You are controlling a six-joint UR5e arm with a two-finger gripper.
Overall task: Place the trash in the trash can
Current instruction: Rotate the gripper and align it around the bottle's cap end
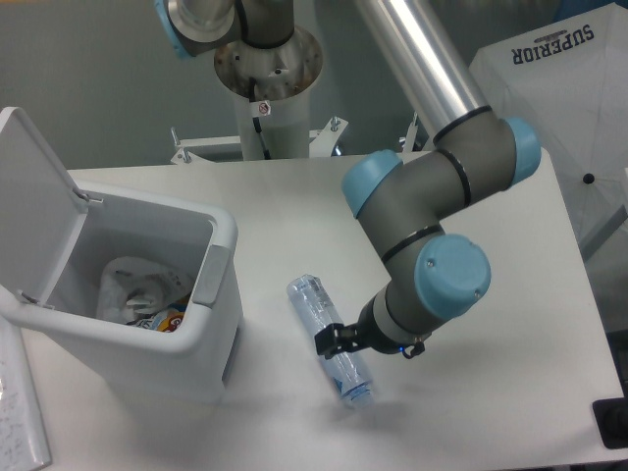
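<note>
The crushed clear plastic bottle [328, 337] lies on the white table, its cap end pointing to the front right. My gripper [331, 340] is coming down over the bottle's middle, still well above it, from the right; its black fingers [323, 341] reach across the bottle, and it looks open. The bottle still rests on the table. To the left stands the white trash can [222, 234] with its lid [31, 201] tipped up and back. Inside it lies the crumpled white wrapper [137, 287], next to a small orange-printed scrap [170, 319].
The arm's base pedestal [266, 83] stands at the back of the table. A white cloth printed SUPERIOR [564, 69] hangs at the right. A sheet of paper [20, 422] lies at the front left, and a black object [613, 424] sits off the front right corner.
</note>
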